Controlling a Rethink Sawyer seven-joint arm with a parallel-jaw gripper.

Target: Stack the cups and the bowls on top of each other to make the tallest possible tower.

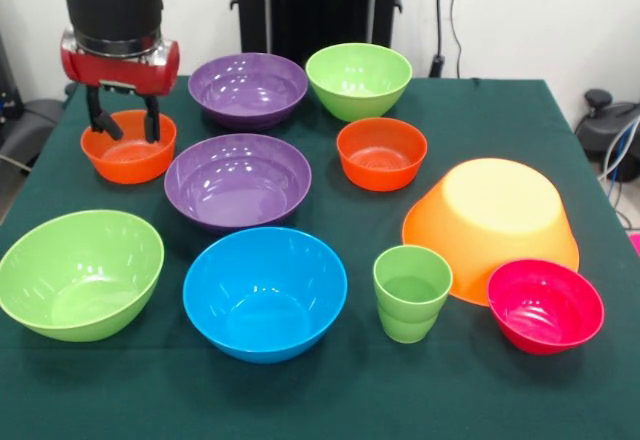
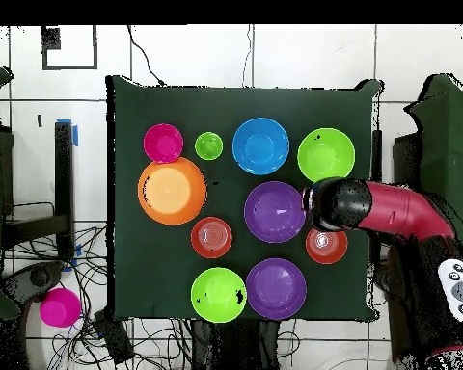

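My gripper [image 1: 126, 122] is open, its two fingers hanging in front of a small orange-red bowl [image 1: 128, 150] at the table's far left; the arm hides it in the overhead view, beside that bowl [image 2: 326, 247]. The light-green cup [image 1: 411, 292] stands upright between the blue bowl [image 1: 264, 292] and the pink-red bowl [image 1: 545, 306]. The large orange bowl [image 1: 490, 222] lies upside down. Two purple bowls [image 1: 238, 178] [image 1: 248, 88], two lime-green bowls [image 1: 80, 272] [image 1: 358, 78] and a second orange-red bowl [image 1: 381, 152] sit apart, all upright. Nothing is stacked.
The dark green table [image 1: 330, 400] is crowded with narrow gaps between the bowls. The robot's pedestal [image 1: 315, 5] stands at the far edge. A pink round object [image 2: 59, 307] and cables lie on the floor beside the table.
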